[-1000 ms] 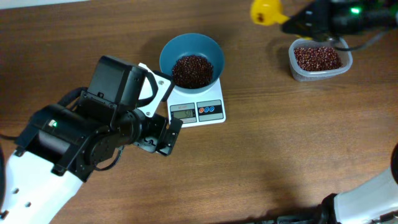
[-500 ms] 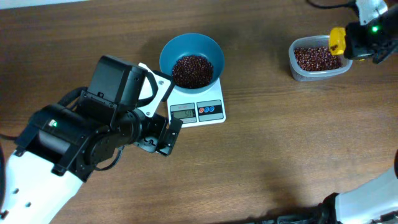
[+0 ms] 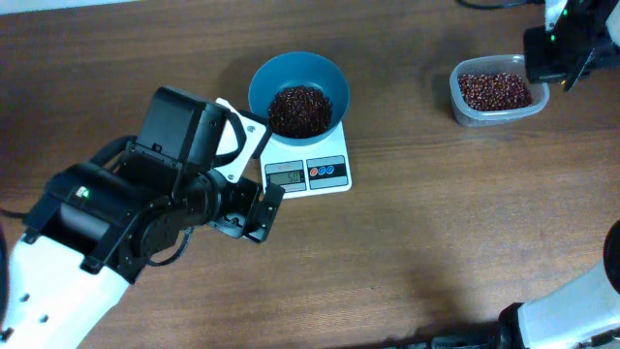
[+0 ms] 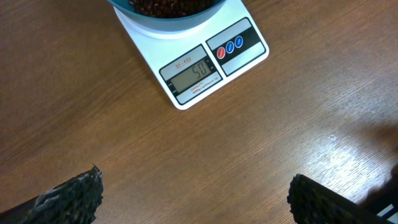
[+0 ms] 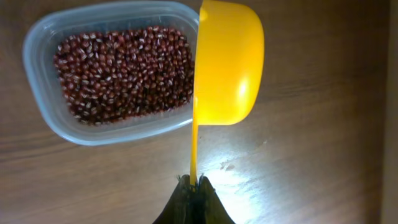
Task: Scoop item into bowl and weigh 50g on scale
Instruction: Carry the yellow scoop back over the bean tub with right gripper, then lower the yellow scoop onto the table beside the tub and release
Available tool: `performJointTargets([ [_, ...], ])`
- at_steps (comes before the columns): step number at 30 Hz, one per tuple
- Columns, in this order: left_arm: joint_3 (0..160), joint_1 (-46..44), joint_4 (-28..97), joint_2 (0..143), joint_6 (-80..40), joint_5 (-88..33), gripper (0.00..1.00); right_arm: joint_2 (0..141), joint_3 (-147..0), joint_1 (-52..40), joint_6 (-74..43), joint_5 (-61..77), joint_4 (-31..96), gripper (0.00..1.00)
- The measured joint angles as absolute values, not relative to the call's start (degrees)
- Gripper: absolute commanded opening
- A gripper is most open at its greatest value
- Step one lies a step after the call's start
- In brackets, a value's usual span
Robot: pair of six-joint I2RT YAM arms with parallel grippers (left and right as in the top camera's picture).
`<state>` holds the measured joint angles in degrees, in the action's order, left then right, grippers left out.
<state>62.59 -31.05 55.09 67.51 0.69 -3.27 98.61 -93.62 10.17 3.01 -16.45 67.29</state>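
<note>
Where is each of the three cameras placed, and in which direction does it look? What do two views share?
Overhead: above the table, facing down at bowl, scale, tub; both arms show.
Left wrist: on its arm, facing down at the scale; open left gripper shows.
Right wrist: on its arm, facing down at the tub; right gripper shut on yellow scoop.
Shared: the scale, in overhead and left wrist.

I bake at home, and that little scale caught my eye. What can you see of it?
The scale is a small white square, plastic by the look of it, lying flat on the wooden table. Its front strip carries a grey display reading 50 and, beside it, a dark panel with red and blue round buttons. The blue bowl of beans sits on its platform and is wider than it. Nothing else touches it.
</note>
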Motion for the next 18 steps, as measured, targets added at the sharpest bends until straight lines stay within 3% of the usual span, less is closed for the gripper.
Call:
performJointTargets([
  [7,62.59,-31.05,55.11,67.51,0.69,-3.27,0.99,89.91,-104.38,13.06,-7.42,-4.73,75.77,0.04],
  [12,62.59,-31.05,55.05,67.51,0.69,-3.27,0.99,79.05,-104.79,22.92,-11.70,3.22,85.25,0.04],
  [18,62.59,-31.05,55.09,67.51,0.69,-3.27,0.99,72.60,-99.00,24.95,-12.88,14.06,85.45,0.04],
])
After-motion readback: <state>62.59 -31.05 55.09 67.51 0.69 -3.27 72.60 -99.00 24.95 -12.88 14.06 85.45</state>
